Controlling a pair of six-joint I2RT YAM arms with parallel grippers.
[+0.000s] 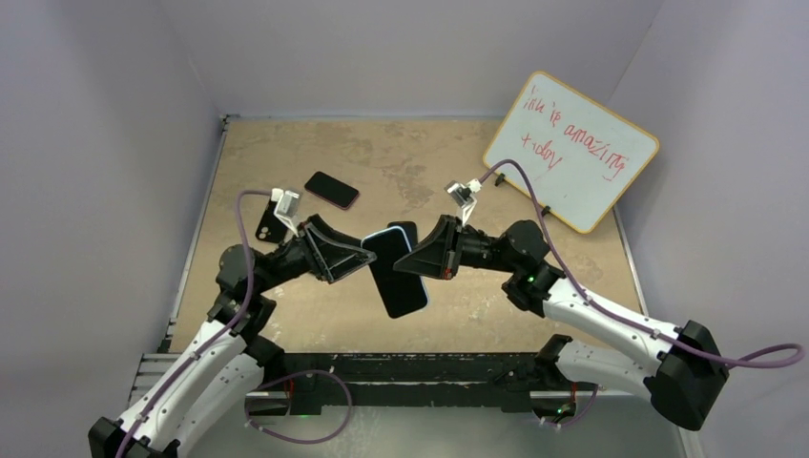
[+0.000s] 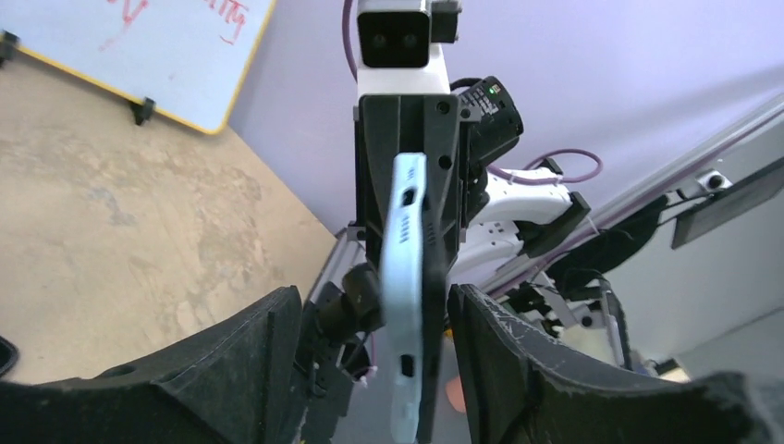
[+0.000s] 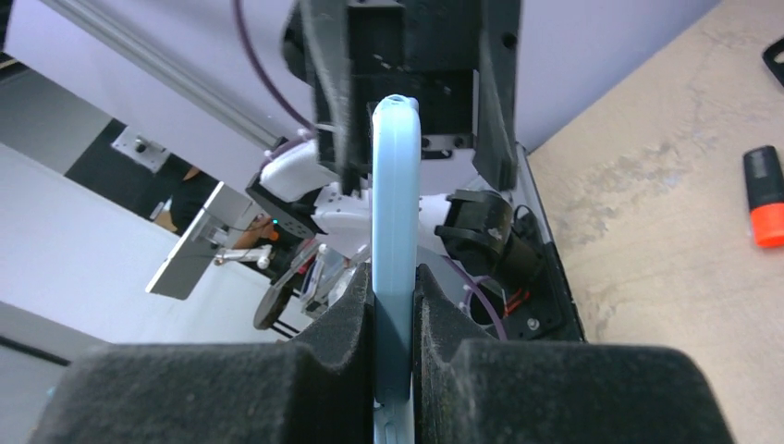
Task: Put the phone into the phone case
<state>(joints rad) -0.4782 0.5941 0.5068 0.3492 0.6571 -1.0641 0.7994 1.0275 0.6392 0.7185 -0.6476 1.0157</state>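
"Where's the phone case [image 1: 393, 277]?"
"Middle of the frame, light blue, up in the air, tilted."
"And the phone [image 1: 406, 229]?"
"Black, flat against it."

Centre, above the table [image 1: 286, 143]: blocked, both arms nose to nose. Phone case [image 1: 396, 272] pinched edge-on in right gripper [image 1: 412, 262], left gripper [image 1: 358, 256] spread astride it.
Between left jaws: clear gap on one side of the case, next to none on the other.
Back left: dark phone [image 1: 332, 190] lying flat, a second dark flat thing [image 1: 270, 222] just beside the left wrist.
Back right: whiteboard [image 1: 570, 150] leaning in the corner, cable [image 1: 534, 196] looping in front of it.
Back middle: bare board, room to pass.
Near edge: arm bases on either side.
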